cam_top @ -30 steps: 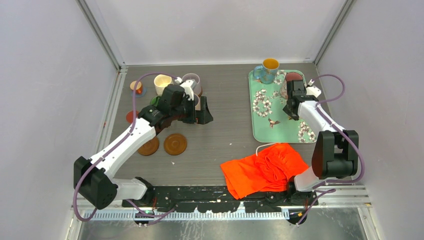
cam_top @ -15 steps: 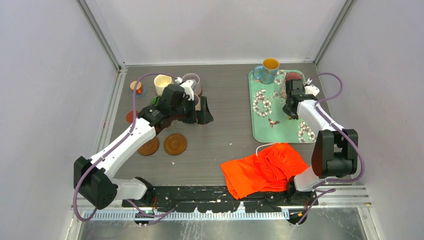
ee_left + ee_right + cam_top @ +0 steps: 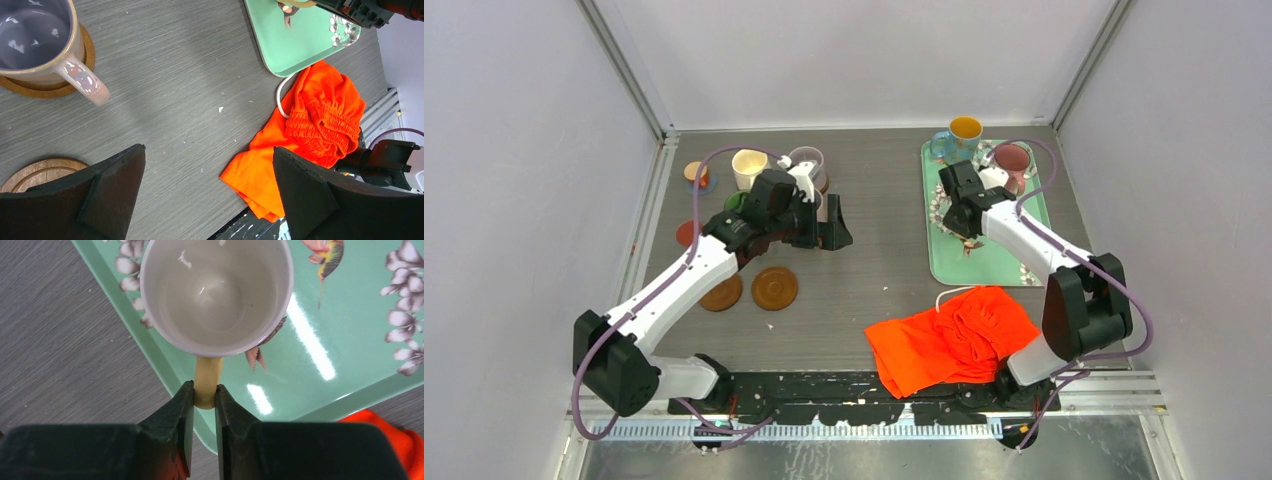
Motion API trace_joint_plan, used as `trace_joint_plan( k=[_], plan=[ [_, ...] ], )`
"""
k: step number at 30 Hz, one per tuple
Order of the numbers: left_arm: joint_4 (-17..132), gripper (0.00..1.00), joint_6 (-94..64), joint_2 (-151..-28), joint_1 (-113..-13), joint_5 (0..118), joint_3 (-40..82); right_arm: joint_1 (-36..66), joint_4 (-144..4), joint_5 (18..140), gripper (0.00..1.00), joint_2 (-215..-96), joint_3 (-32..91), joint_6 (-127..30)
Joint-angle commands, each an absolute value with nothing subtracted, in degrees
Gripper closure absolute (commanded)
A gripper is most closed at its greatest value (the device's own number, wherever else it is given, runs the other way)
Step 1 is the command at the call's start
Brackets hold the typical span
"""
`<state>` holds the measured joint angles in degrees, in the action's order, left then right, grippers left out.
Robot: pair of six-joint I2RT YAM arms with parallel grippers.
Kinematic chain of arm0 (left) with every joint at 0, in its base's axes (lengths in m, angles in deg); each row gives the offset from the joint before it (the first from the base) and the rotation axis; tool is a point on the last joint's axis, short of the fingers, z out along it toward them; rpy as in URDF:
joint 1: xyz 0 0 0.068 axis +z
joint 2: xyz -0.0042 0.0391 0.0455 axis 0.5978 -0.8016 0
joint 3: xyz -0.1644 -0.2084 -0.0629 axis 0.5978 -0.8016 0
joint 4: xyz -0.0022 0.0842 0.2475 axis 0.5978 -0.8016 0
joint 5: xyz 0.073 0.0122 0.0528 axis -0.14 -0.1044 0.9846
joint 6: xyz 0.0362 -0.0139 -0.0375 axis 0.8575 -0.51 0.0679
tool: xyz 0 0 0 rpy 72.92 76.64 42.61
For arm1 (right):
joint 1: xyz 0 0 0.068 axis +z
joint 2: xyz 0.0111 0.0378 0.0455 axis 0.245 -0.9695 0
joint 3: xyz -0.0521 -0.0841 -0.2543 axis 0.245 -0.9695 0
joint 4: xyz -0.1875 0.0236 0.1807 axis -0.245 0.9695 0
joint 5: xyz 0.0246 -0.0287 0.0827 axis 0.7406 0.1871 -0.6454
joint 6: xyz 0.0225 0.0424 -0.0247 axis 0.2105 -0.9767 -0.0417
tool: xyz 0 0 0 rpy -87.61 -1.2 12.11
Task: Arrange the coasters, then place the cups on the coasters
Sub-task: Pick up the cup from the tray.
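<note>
Tray [image 3: 951, 258]: right side of the table [image 3: 874, 230], toward the back.
Tray's far end: corner cup [image 3: 964, 130] at the left, back cup [image 3: 1011, 158] at the right.
Tray's left rim: third cup [image 3: 216, 295] over it.
Cloth [image 3: 954, 338]: before the tray, at the table's near edge.
Far-left row: end cup [image 3: 695, 173], middle cup [image 3: 749, 165], inner cup [image 3: 806, 158] — the last on a coaster [image 3: 50, 89].
Nearer than that row: left coaster [image 3: 722, 293] and right coaster [image 3: 774, 287], side by side.

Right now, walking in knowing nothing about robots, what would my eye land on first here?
Probably the bright orange cloth, crumpled at the near right edge of the table. Next comes the teal floral tray at the far right, where the right gripper is pinched on the handle of a cream mug.
</note>
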<state>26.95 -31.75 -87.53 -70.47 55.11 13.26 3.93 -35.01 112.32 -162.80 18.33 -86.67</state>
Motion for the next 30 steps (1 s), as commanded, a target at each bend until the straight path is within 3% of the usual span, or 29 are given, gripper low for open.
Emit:
trace_joint_plan(
  k=[1,19,24,30],
  plan=[
    [28.0,0.0,-32.0,-87.5,-70.7,54.1,14.8,6.4,-35.7,115.6,0.87,-163.2,22.0,-90.7],
    [28.0,0.0,-31.6,-89.1,-72.8,55.3,15.3,10.1,-36.6,113.8,0.54,-165.3,23.1,-93.3],
    [29.4,0.0,-32.2,-90.5,-75.6,57.7,16.2,10.1,-34.9,114.1,0.38,-162.0,23.3,-92.2],
    [31.7,0.0,-32.5,-95.8,-81.0,62.6,19.5,10.1,-29.6,120.1,0.09,-153.0,24.0,-89.0]
  ],
)
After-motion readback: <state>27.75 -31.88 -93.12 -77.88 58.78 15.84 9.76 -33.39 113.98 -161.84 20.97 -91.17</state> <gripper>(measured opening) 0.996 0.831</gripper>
